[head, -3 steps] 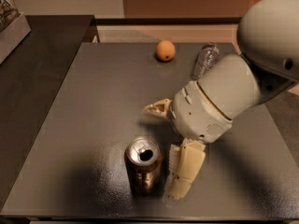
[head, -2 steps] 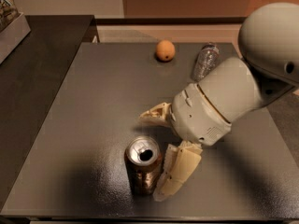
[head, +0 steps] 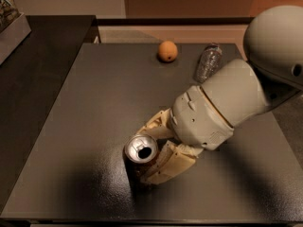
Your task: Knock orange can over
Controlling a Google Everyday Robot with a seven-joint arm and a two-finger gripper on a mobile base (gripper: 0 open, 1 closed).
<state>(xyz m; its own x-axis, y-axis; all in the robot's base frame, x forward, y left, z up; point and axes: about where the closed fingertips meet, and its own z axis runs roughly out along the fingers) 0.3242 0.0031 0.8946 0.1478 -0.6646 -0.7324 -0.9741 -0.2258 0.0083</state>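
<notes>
The orange can [head: 140,151] stands near the front of the dark grey table [head: 80,126]; I see its silver top with the pull-tab opening and a strip of its coppery body below. My gripper [head: 145,154] comes in from the right, low over the table. It is closing, with one cream finger [head: 155,122] behind the can and the other finger [head: 166,167] in front of it and pressed against its right side. The can sits between them. The large grey arm hides the table to the right of the can.
A round orange fruit [head: 167,51] and a clear plastic bottle [head: 207,62] stand at the table's far edge. A dark counter [head: 33,70] adjoins the table on the left. The table's front edge is close below the can.
My gripper has swung left, from beside the can to around it. The front finger now touches the can. The can's top has shifted slightly away from the front edge.
</notes>
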